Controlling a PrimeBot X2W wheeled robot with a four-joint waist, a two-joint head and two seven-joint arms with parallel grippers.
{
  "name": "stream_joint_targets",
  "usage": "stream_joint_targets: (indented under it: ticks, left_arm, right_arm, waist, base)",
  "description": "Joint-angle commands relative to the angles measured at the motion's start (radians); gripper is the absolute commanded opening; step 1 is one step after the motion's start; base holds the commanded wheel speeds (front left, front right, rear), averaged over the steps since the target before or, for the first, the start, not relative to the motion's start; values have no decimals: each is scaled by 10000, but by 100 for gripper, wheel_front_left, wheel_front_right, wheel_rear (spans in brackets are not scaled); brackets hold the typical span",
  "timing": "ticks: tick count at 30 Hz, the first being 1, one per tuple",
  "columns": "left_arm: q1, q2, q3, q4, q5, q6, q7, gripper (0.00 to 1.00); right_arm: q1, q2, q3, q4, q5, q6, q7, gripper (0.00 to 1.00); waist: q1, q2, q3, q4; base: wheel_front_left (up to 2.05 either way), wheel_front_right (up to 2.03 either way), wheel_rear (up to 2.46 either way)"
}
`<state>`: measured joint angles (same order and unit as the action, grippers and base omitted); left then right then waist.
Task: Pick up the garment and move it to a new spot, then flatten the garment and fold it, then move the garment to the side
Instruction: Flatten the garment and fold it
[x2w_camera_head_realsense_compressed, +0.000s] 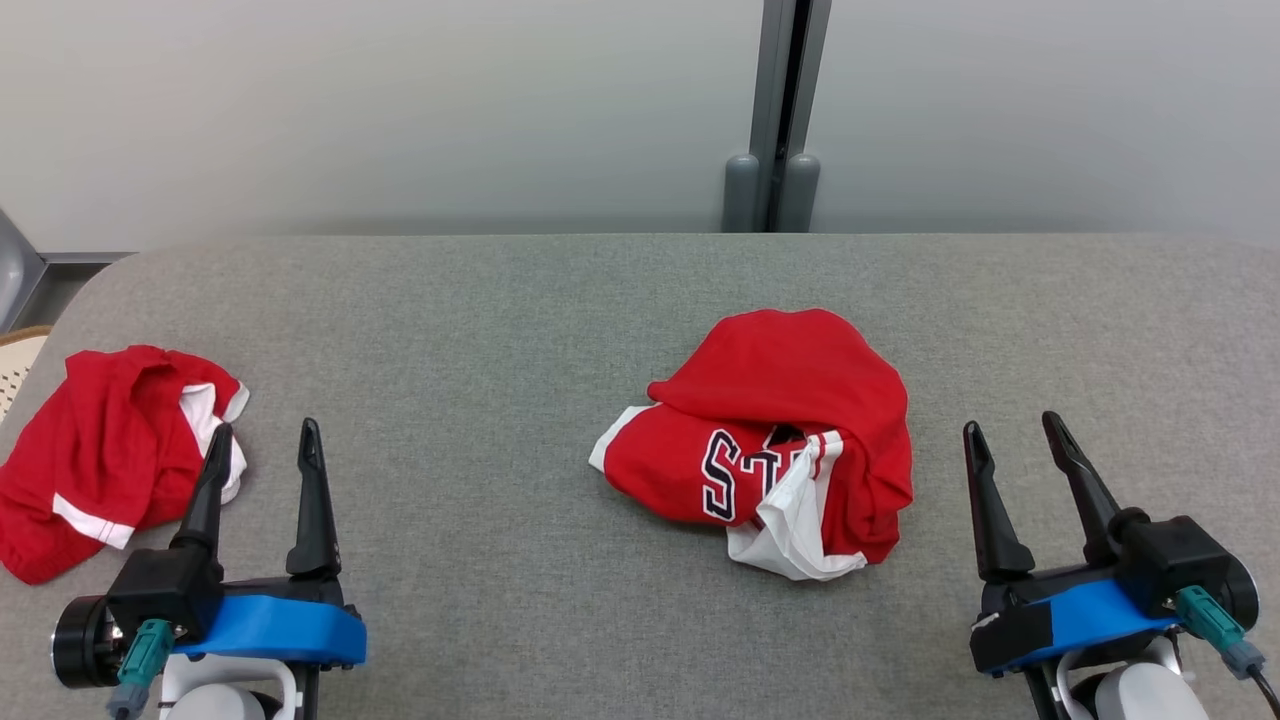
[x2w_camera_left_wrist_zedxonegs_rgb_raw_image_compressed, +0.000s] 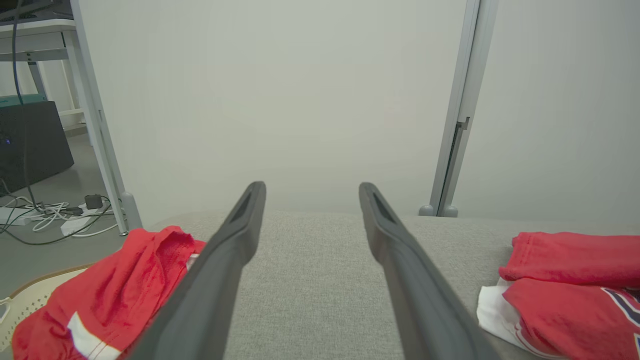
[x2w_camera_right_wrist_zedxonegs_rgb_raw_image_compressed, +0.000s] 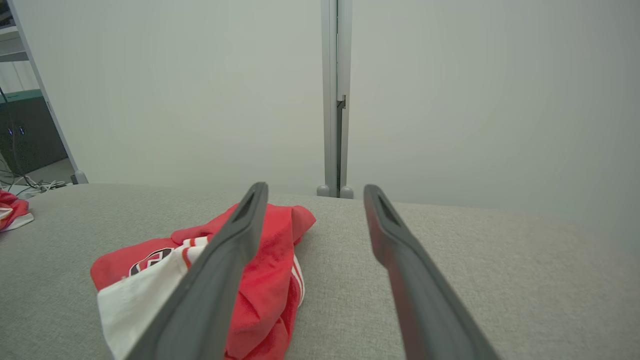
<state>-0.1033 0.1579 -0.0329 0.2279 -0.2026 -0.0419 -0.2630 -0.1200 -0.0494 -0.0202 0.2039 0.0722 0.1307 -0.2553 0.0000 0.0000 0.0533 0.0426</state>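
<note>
Lying crumpled, lettered red garment (x2w_camera_head_realsense_compressed: 790, 400), grey table (x2w_camera_head_realsense_compressed: 500, 350)

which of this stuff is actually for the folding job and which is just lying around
For the job:
- crumpled red lettered garment, mid-table
- left gripper and right gripper, both open, empty
- grey table

Lying about:
- second red garment at the table's left edge, probably not this round's
- pale basket
- floor cables

The left gripper (x2w_camera_head_realsense_compressed: 266, 432) and right gripper (x2w_camera_head_realsense_compressed: 1010, 424) each have two long black tapering fingers (x2w_camera_head_realsense_compressed: 315, 500) on a black base banded with blue tape (x2w_camera_head_realsense_compressed: 270, 628), a teal cable plug (x2w_camera_head_realsense_compressed: 145, 650), and a pale rounded wrist (x2w_camera_head_realsense_compressed: 215, 702).
</note>
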Motion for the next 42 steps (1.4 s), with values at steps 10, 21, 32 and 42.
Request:
stream_joint_targets:
  ticks: [10,21,32,42]
  left_arm:
    - [-74,-161,281,105,323,-237,-33,100]
    - [-849,-667,-1770,171,733,-757,50,100]
    - [-1846,-891,-4653,1023,392,-889,530,100]
    - [-2747,-501,-6290,2652,-187,-887,628,100]
  right_arm:
    - [-65,-19,0,78,9,2,2,100]
    - [-213,-21,68,78,-19,2,-2,100]
    - [-416,-19,143,138,125,2,-52,100]
    - [-690,-18,202,183,263,2,-100,100]
  waist:
    - [0,0,32,-49]
    - [0,0,150,-261]
    - [0,0,536,-1058]
    - [0,0,1135,-1965]
  base:
    - [0,0,0]
    - [0,0,0]
    - [0,0,0]
    - [0,0,0]
